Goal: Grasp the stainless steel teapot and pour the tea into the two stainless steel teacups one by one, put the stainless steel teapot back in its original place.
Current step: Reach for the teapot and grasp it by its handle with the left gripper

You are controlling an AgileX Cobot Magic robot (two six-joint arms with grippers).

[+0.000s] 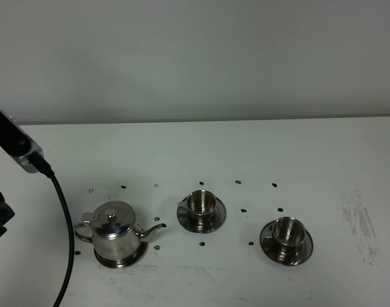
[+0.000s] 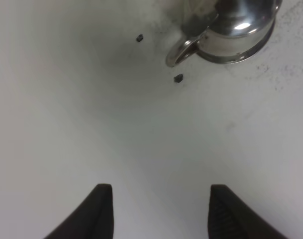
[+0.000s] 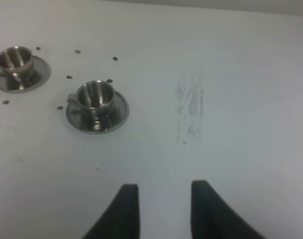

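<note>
Steel teapot (image 1: 114,233), lid down, sits on its saucer (image 1: 125,262) at the bench's (image 1: 310,160) left. Both teacups (image 1: 201,203) (image 1: 286,230) sit upright on saucers, contents unclear. Left fingers (image 2: 101,209) are spread high over the table, well short of the pot's handle, and right fingers (image 3: 129,209) are slightly parted. Both are empty.

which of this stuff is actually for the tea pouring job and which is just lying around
For the job: shiny rounded steel teapot; round steel saucer under it; small steel teacup in the middle and its saucer; small steel teacup on the right and its saucer.
Just lying about: small black marks on the white table; grey scuffed patch; black cable.
</note>
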